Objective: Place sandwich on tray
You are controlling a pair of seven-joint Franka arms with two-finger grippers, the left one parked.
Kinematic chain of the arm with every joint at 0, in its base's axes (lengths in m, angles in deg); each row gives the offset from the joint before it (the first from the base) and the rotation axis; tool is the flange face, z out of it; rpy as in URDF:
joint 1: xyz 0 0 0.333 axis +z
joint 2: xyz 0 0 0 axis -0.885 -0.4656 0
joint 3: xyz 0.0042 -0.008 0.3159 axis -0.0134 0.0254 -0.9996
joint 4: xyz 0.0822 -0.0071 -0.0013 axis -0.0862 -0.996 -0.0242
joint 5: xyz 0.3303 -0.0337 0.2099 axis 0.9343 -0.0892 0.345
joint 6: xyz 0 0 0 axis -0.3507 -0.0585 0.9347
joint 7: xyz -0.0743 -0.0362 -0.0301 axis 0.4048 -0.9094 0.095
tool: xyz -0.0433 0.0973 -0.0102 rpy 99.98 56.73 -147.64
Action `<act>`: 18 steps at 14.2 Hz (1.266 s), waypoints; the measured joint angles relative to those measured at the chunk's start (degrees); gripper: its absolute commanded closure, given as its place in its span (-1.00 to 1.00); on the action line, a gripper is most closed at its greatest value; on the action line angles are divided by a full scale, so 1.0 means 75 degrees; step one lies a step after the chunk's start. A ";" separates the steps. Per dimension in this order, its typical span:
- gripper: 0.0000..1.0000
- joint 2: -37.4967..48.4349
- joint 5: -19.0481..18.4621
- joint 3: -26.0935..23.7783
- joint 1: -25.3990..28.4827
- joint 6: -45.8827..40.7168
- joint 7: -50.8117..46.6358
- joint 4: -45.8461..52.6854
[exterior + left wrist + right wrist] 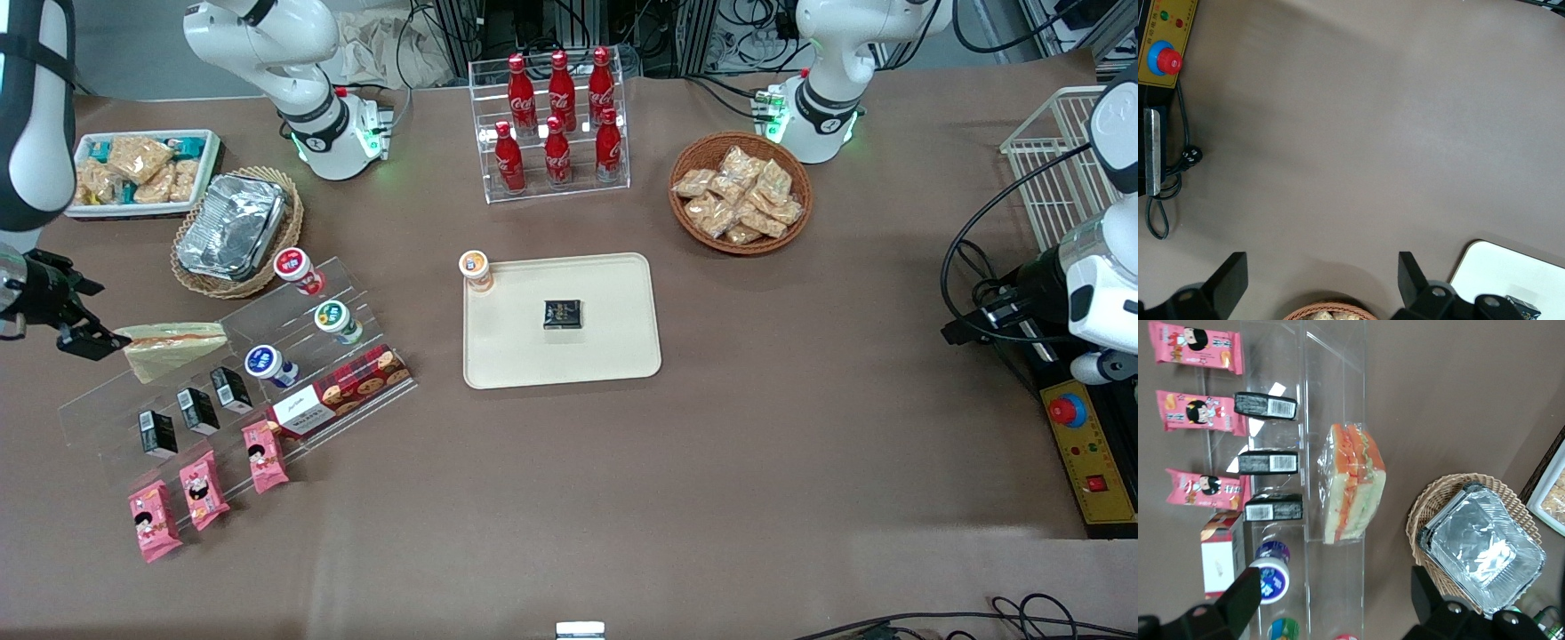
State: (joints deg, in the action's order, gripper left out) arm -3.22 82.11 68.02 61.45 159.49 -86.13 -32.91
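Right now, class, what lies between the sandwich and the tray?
In the front view, the sandwich and tray are separated by small round tubs on the clear stepped stand, then bare tablecloth. The open claw is well above the sandwich's level.

The right arm's gripper (84,338) hangs high at the working arm's end — fingers (1248,597) spread apart, holding nothing.

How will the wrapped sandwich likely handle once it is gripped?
The sandwich looks like soft bread, so it probably squashes under pressure. Its clear wrap looks glossy, likely slippery. It seems light. The open pincer is well above it, over the clear stepped display.
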 measured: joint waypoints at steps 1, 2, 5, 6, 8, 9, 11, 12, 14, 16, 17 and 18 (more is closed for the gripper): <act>-1.00 -0.0048 -0.0011 0.0009 -0.0054 0.0198 -0.0041 -0.0155; -1.00 -0.0081 -0.0012 0.0013 -0.0148 0.0435 -0.0046 -0.0359; -1.00 -0.0124 -0.0012 0.0022 -0.0353 0.1203 -0.0046 -0.1056; -1.00 -0.0139 -0.0012 0.0022 -0.0373 0.1410 -0.0051 -0.1257; -1.00 -0.0177 -0.0012 0.0026 -0.0402 0.1779 -0.0289 -0.1630; -1.00 -0.0211 -0.0013 0.0027 -0.0434 0.1982 -0.0450 -0.1790; -0.95 -0.0342 -0.0013 0.0029 -0.0470 0.2222 -0.0587 -0.1945; -0.92 -0.0404 -0.0013 0.0032 -0.0478 0.2331 -0.0635 -0.1994; -0.66 -0.0482 -0.0013 0.0033 -0.0536 0.2697 -0.0724 -0.2153; 0.55 -0.0492 -0.0013 0.0034 -0.0608 0.2985 -0.0750 -0.2330; 0.89 -0.0486 -0.0013 0.0030 -0.0613 0.3056 -0.0751 -0.2358; 0.95 -0.0476 -0.0013 0.0010 -0.0612 0.3098 -0.0753 -0.2358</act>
State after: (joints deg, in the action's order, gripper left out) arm -6.79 82.02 68.10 56.86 182.72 -91.78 -50.60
